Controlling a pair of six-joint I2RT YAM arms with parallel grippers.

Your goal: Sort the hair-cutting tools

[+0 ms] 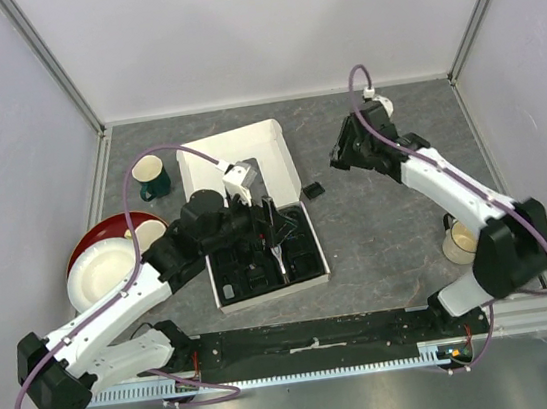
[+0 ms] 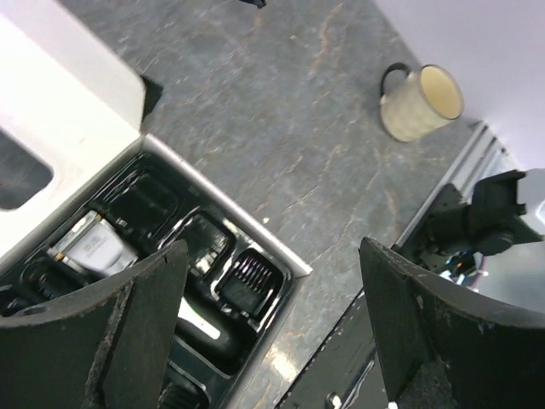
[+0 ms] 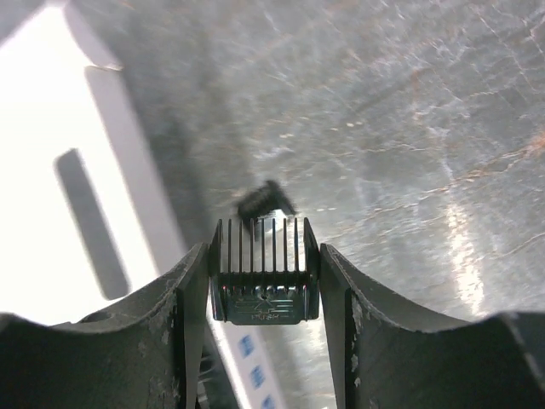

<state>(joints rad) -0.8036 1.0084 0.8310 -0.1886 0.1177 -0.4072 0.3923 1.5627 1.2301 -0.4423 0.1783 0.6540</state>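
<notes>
A black comb guard (image 3: 264,273) sits teeth-up between the fingers of my right gripper (image 3: 264,256), which is shut on it. In the top view the right gripper (image 1: 343,155) is at the back right of the white box (image 1: 247,153). Another small comb guard (image 1: 313,189) lies loose on the table below it, blurred in the right wrist view (image 3: 266,200). My left gripper (image 2: 272,290) hangs open over the black tray's (image 2: 223,210) far right part and holds nothing. In the tray lie the silver-and-black clipper (image 2: 92,247) and a comb guard (image 2: 251,277).
A green mug (image 1: 152,176) stands at the back left. A red plate with white bowls (image 1: 109,256) is at the left. A cream mug (image 1: 458,241) stands by the right arm's base. The box's white lid (image 3: 51,170) lies open behind the tray.
</notes>
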